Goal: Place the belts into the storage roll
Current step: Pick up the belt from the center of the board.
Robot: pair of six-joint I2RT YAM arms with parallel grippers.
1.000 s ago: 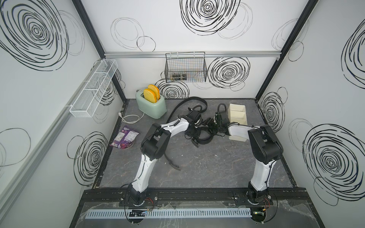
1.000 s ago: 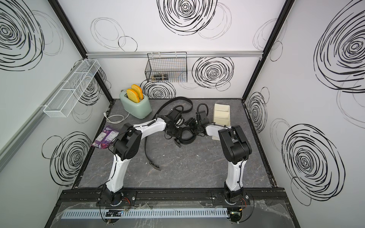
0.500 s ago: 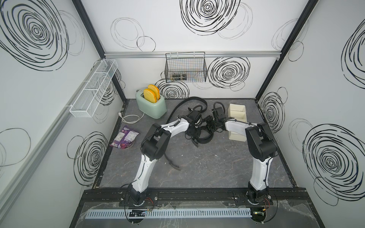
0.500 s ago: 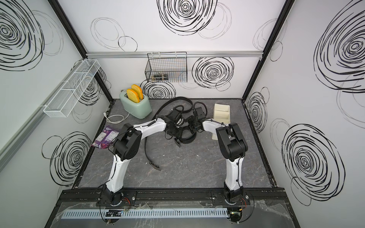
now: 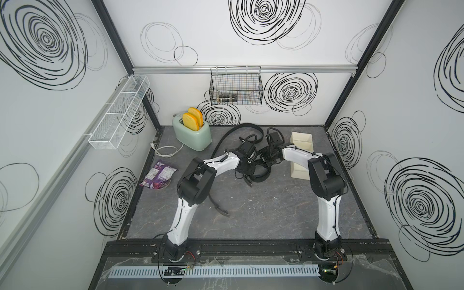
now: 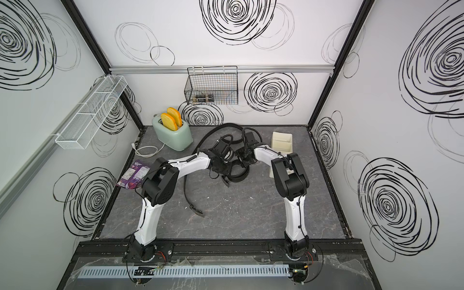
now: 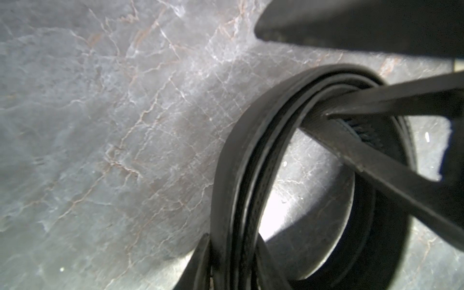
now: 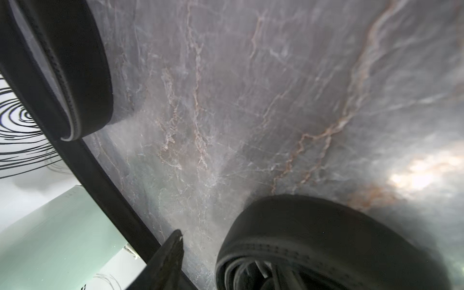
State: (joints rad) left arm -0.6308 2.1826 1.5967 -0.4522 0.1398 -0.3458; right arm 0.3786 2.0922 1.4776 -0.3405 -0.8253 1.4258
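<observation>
Left gripper (image 5: 247, 167): fingers narrowly apart at the coiled belt (image 5: 261, 174); whether they hold it, I cannot tell.
Right gripper (image 5: 268, 158): fingers parted, empty, beside that coil.
Loose belt (image 5: 241, 125): uncoiled on the table.
Storage roll (image 5: 305, 144): near the coil, visible compartments empty.
Remaining: both belts.

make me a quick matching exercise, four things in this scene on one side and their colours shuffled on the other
Things:
1. toaster
2. wire basket
3. storage tray
4. snack packet

Colours:
A. purple
B. cream white
C. mint green
D. black

Pairs: 1-C, 2-D, 3-B, 4-A
</observation>
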